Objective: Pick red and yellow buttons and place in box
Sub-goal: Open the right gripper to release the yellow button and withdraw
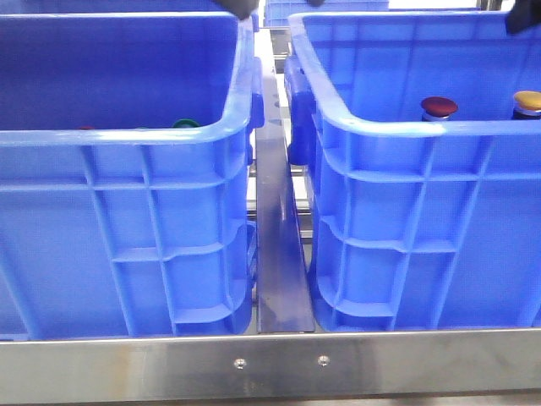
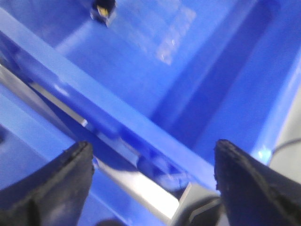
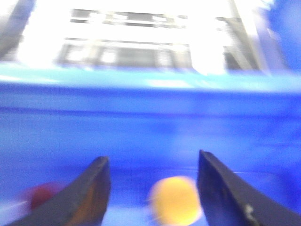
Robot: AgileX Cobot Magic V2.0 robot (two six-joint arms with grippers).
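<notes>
The red button (image 1: 439, 106) and the yellow button (image 1: 528, 101) stand inside the right blue crate (image 1: 397, 127), near its back wall. In the right wrist view my right gripper (image 3: 153, 157) is open and empty over that crate. The blurred yellow button (image 3: 175, 200) lies between and beyond its fingers, and the red button (image 3: 41, 195) is off to one side. My left gripper (image 2: 153, 145) is open and empty above the gap between the two crates. The left blue crate (image 1: 127, 139) stands beside the right one.
A green cap (image 1: 186, 123) peeks over the left crate's front rim. A metal rail (image 1: 277, 211) runs between the crates, and it also shows in the left wrist view (image 2: 141, 183). A steel bar (image 1: 270, 364) crosses the front. A small silvery object (image 2: 103, 9) lies on a crate floor.
</notes>
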